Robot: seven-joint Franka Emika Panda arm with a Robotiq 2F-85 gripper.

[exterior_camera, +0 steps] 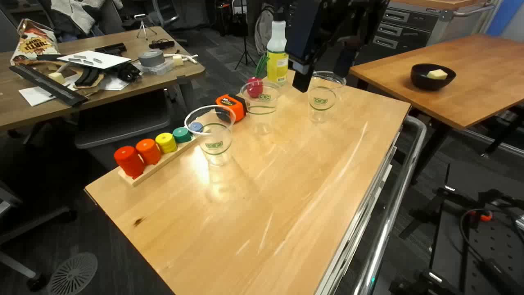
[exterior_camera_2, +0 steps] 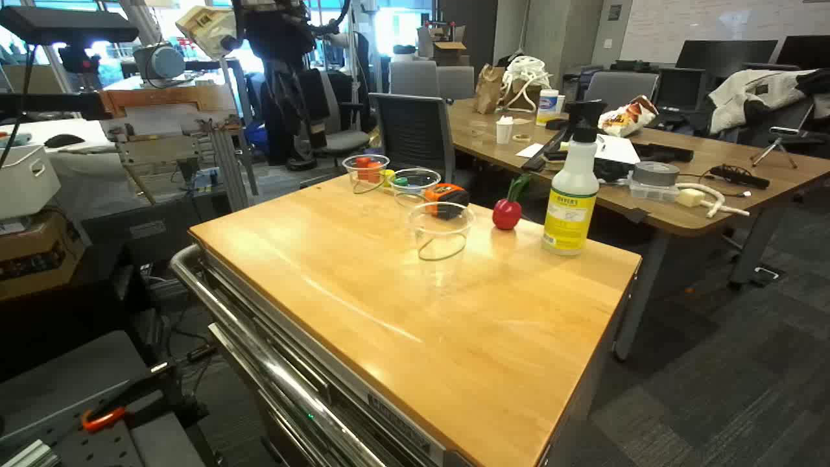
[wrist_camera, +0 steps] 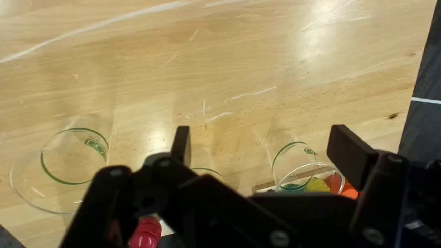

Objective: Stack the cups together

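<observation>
One tool, jaws apart, three upright cups, one bottle

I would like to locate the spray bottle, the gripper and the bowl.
Spray bottle (exterior_camera_2: pixel 570 207): in an exterior view, on its label.
Gripper (wrist_camera: pixel 259 141): in the wrist view, midway between its fingertips.
Bowl (exterior_camera: pixel 430 85): in an exterior view, on its dark wall.

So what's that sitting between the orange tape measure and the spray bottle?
A green-topped red thing, roundish, sits between the tape measure and the spray bottle; both exterior views show it.
</observation>
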